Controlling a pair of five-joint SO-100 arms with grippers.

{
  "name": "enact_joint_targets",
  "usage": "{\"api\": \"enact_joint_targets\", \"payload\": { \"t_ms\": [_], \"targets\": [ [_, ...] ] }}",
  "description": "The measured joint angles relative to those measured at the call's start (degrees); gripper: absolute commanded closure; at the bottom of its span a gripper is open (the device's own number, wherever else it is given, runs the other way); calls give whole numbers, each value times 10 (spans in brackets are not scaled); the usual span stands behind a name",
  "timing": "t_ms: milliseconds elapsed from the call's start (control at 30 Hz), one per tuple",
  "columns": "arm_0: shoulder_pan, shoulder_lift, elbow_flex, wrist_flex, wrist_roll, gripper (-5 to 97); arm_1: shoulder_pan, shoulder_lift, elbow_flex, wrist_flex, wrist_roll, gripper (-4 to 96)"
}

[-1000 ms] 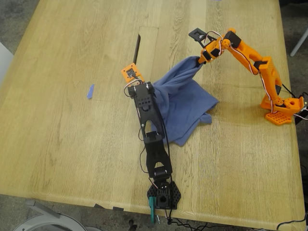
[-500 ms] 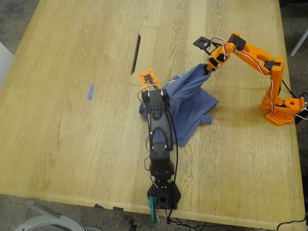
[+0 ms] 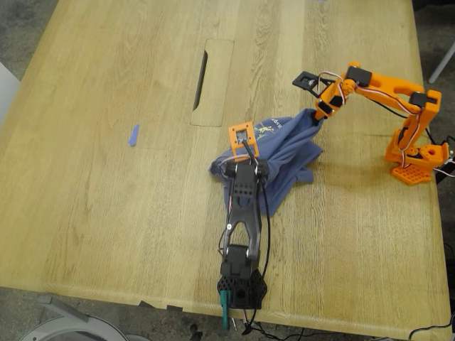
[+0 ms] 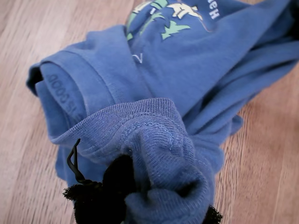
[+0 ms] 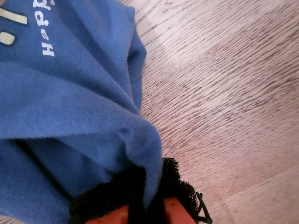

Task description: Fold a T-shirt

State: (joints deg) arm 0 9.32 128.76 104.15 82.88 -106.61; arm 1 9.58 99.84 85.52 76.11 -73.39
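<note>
Two grippers clamp the same T-shirt (image 3: 284, 153), a slate-blue garment bunched near the middle of a wooden table (image 3: 106, 199). My first gripper (image 4: 154, 212), on the black arm (image 3: 242, 220) rising from the table's near edge in the exterior view, has its jaws closed on a thick fold of ribbed, stitched hem; cloth wraps over the dark fingertips (image 4: 100, 198) so that little of them shows. My second gripper (image 5: 140, 196), on the orange arm (image 3: 398, 99) based toward the exterior view's right, pinches another bunched edge of the fabric, its black pads (image 5: 180, 186) pressed tight around the cloth with an orange part just behind them.

Between the two grips the shirt stretches in a slack, rumpled span, its lower folds resting on the wood. A green-and-yellow cartoon print (image 4: 161, 16) with white lettering (image 5: 44, 35) faces upward on the stretched part, visible in both wrist views. A rolled sleeve or hem lies beside the first gripper's hold, touching the tabletop.

Well apart from the shirt, toward the exterior view's left, a small blue tape strip (image 3: 134, 135) lies on the table, and a dark slot (image 3: 201, 69) is cut into the wood beyond the garment.
</note>
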Motion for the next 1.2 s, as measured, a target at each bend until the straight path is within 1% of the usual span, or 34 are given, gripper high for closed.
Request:
{"api": "enact_joint_targets", "payload": {
  "t_ms": [233,533,700,900,1200],
  "targets": [
    [74,88,134,-77,0,919,-22,41,89,-58,2,913],
    [125,246,284,-92,0,919,-47,118,200,-74,2,913],
    [131,314,340,-97,0,919,-57,164,257,-72,2,913],
    [131,402,403,-114,12,919,-64,219,312,-68,1,913],
    [131,528,483,-107,12,918,-91,279,391,-65,1,913]
  ]
}}
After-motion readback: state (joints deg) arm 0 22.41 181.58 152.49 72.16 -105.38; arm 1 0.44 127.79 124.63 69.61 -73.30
